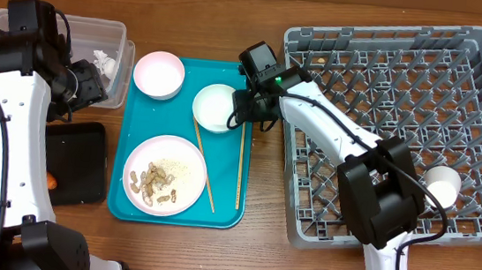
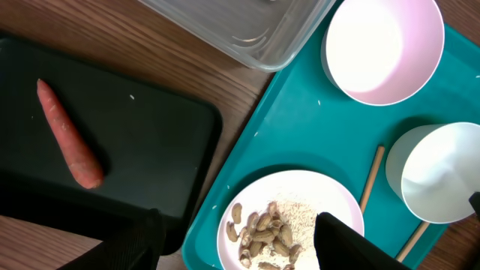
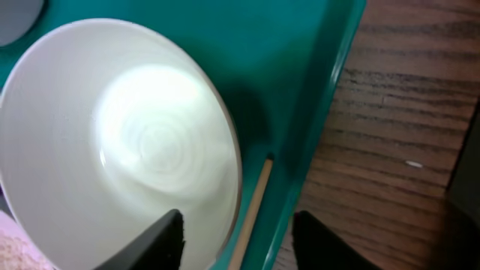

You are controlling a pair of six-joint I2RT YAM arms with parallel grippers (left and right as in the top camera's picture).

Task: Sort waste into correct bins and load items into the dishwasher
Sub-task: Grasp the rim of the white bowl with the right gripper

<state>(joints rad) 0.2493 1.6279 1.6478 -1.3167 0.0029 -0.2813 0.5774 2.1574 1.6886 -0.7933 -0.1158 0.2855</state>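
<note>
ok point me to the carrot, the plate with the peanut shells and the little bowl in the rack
carrot [image 2: 69, 135], left wrist view, middle of its body
plate [image 1: 145, 151], overhead view, bare upper-left part
small white bowl [image 1: 442, 183], overhead view, middle of its side

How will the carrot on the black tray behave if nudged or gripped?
The carrot lies straight, so it probably lifts rigidly. Its round, tapered body would likely roll in an arc on the black tray; smooth skin may slip.
</note>
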